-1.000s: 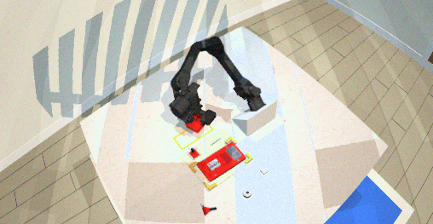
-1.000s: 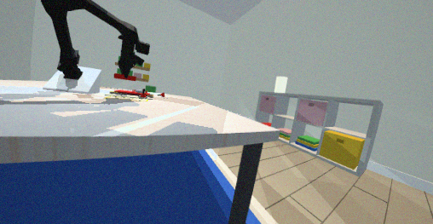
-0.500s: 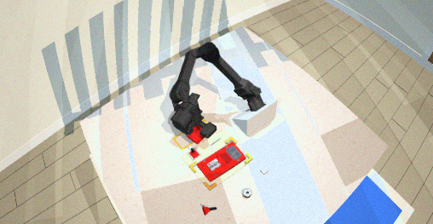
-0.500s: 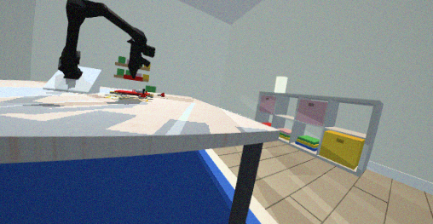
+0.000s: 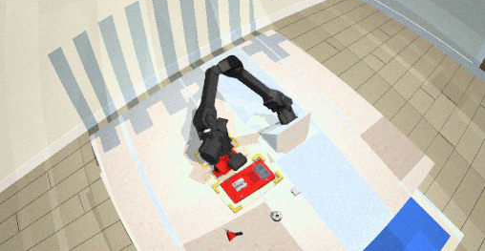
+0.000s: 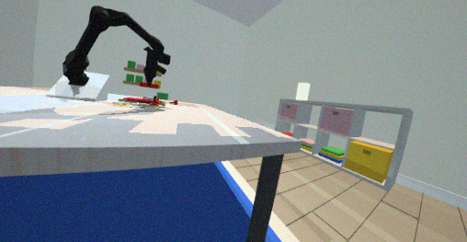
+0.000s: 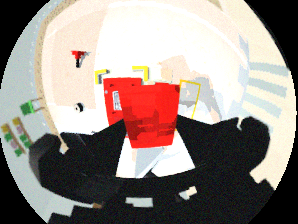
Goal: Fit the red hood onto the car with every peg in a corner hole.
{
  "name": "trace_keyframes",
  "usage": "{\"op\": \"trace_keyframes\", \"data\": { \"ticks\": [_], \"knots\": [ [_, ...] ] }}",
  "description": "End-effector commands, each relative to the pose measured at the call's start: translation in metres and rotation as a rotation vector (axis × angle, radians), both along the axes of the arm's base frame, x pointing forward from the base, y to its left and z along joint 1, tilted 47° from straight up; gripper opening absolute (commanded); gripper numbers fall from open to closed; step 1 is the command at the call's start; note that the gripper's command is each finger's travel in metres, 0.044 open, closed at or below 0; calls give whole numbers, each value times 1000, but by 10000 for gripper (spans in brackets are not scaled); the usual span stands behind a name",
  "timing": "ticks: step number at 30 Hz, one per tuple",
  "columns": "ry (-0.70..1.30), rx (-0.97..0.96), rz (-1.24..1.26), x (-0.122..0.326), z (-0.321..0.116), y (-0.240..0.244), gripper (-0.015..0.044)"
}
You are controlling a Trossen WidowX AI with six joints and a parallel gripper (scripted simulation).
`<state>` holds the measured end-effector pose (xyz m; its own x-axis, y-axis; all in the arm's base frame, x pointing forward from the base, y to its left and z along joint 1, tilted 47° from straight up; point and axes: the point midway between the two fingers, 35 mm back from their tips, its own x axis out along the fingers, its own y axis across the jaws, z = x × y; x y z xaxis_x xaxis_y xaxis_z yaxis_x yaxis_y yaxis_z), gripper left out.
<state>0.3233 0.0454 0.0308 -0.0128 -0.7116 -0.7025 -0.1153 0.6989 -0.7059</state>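
Note:
The red hood (image 5: 223,165) (image 6: 149,85) (image 7: 150,102) is held in the air, roof toward the wrist camera. My gripper (image 5: 225,161) (image 6: 149,81) (image 7: 150,118) is shut on it, one finger at each side. In the exterior view a gap shows between hood and table. The red chassis (image 5: 248,182) (image 6: 138,100) (image 7: 114,84) sits between the yellow jig corners (image 5: 235,208) (image 7: 101,76). In the top view the hood is just beyond its upper-left edge, and in the wrist view it covers part of the chassis. The pegs and the hood's corner holes are too small or hidden to tell.
A yellow outline (image 5: 199,159) (image 7: 198,100) lies beside the jig, partly under the arm. A pale slanted panel (image 5: 292,133) (image 6: 92,84) stands near the arm's base. A red-and-black part (image 5: 231,235) (image 7: 78,56), a round part (image 5: 276,216) (image 7: 78,107) and a small pale block (image 5: 296,191) lie around.

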Motion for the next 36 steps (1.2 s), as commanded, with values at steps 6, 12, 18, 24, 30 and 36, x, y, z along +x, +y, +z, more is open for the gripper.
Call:
{"op": "trace_keyframes", "data": {
  "ticks": [6,12,18,24,30,36],
  "knots": [
    [-52,0,-52,6,-33,28,0],
    [-86,-5,-85,7,-54,44,0],
    [-100,-8,-99,7,-62,50,0],
    [-100,-8,-99,7,-67,41,0],
    [-101,-9,-99,7,-88,21,0],
    [-101,-10,-99,7,-95,12,0]
  ]
}}
